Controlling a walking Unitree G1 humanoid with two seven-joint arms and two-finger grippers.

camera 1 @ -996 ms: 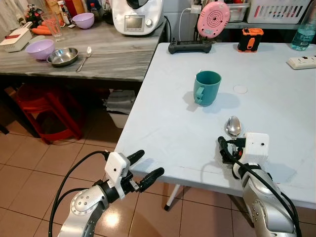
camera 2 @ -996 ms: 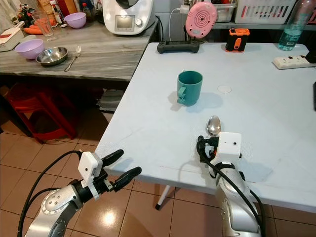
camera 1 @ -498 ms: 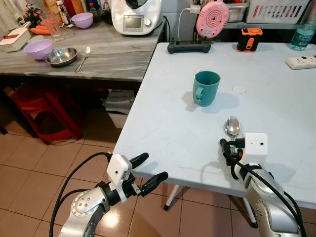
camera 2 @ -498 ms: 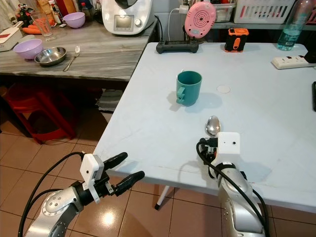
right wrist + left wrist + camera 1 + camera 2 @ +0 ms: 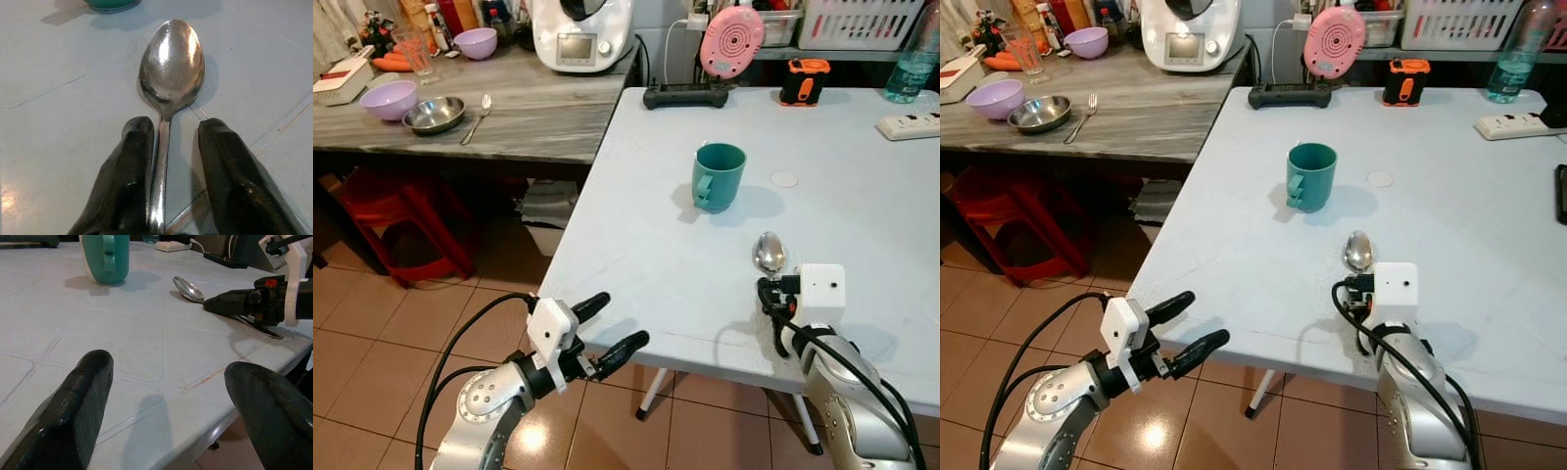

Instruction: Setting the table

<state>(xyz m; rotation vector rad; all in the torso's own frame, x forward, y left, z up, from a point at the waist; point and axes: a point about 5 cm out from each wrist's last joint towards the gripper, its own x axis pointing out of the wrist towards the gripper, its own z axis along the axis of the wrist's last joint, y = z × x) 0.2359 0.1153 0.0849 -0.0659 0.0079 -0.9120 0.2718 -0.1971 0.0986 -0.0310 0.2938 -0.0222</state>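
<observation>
Steel spoon (image 5: 770, 253) lies on the white table (image 5: 646, 235), handle between the right gripper's (image 5: 168, 147) narrowly parted fingers — one touching it. Teal mug (image 5: 717, 176) stands at 11 o'clock of it; left gripper (image 5: 607, 326), spread wide, hovers off the table's near edge.

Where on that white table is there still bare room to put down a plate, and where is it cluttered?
The white table is bare along its near left side, between the teal mug, the spoon under the right gripper, and the edge by the left gripper. The far edge is crowded: black controller, pink device, orange gadget, power strip.
</observation>
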